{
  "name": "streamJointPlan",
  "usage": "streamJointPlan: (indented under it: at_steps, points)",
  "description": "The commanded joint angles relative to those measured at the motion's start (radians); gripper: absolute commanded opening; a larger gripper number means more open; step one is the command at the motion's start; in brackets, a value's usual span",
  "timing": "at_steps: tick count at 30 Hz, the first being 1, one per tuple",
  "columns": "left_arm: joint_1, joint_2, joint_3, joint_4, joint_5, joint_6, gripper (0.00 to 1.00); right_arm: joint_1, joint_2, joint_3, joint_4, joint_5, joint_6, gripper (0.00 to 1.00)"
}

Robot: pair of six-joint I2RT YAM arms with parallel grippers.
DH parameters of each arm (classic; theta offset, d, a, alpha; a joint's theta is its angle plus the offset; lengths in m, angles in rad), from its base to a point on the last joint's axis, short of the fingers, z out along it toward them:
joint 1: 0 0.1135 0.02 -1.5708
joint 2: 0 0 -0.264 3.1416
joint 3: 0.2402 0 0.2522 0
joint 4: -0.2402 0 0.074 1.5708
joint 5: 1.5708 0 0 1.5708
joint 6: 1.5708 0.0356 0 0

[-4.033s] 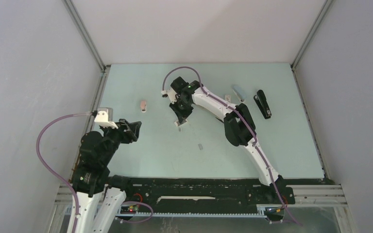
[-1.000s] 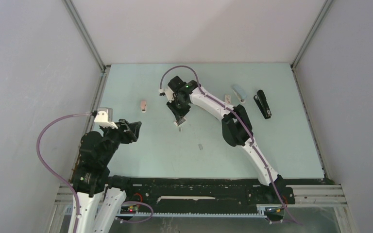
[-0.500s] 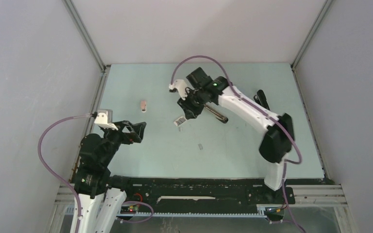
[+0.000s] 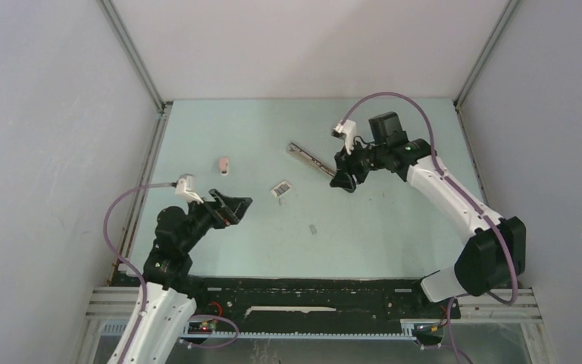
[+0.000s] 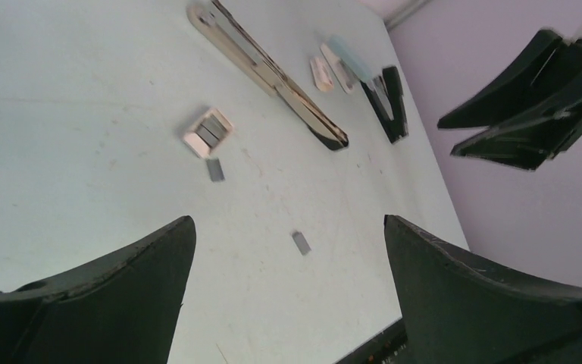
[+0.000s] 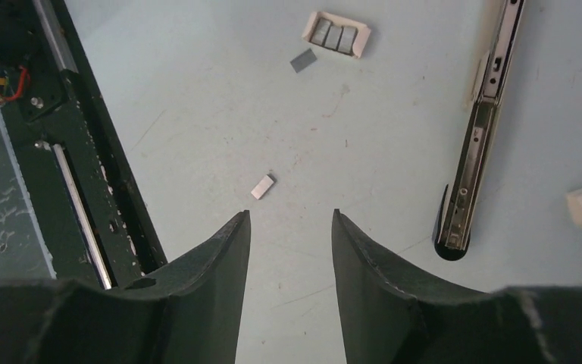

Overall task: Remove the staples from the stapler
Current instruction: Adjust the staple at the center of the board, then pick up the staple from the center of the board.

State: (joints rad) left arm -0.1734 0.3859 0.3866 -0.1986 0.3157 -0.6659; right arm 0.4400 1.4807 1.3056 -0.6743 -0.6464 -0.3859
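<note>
Now, my left claw (image 5: 288, 224): spread wide, empty, over the table (image 5: 83, 189).
My right claw (image 6: 289, 214): a narrow gap, nothing in it.
Staples (image 6: 336, 36): three strips in a white tray (image 6: 311, 29); one loose strip (image 6: 303, 60) beside it, another (image 6: 262, 186) nearer me.
Left wrist only: black stapler (image 5: 386, 102), hidden overhead by my right arm.
Change: a second ago my right arm hid most of the silver stapler (image 4: 311, 159); it lies flat now.
Room: bare table, but for the loose strips, from the tray to the black rail (image 6: 83, 152).

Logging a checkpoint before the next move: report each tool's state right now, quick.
Left tool: open wide, holding nothing.
Right tool: open with a narrower gap, holding nothing.
</note>
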Motion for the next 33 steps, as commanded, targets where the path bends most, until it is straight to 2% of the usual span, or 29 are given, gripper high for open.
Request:
streamJointPlan:
  at_steps: [1, 9, 13, 19, 24, 33]
  points:
    - [-0.123, -0.005, -0.056, 0.145, -0.094, -0.081, 0.99, -0.035, -0.092, -0.047, 0.116, -0.154, 0.013, 0.52]
    - [-0.381, 0.124, -0.093, 0.259, -0.349, -0.082, 0.95, -0.074, -0.113, -0.061, 0.123, -0.222, 0.031, 0.52]
    - [-0.450, 0.220, -0.069, 0.289, -0.435, -0.086, 0.86, -0.079, -0.114, -0.068, 0.134, -0.236, 0.039, 0.52]
    - [-0.507, 0.431, 0.009, 0.282, -0.537, -0.088, 0.76, -0.079, -0.100, -0.071, 0.137, -0.239, 0.041, 0.53]
    - [-0.521, 0.627, 0.136, 0.182, -0.626, -0.062, 0.67, -0.080, -0.087, -0.071, 0.135, -0.241, 0.038, 0.52]
    - [-0.540, 0.942, 0.339, 0.131, -0.652, 0.008, 0.65, -0.081, -0.061, -0.071, 0.133, -0.260, 0.036, 0.52]
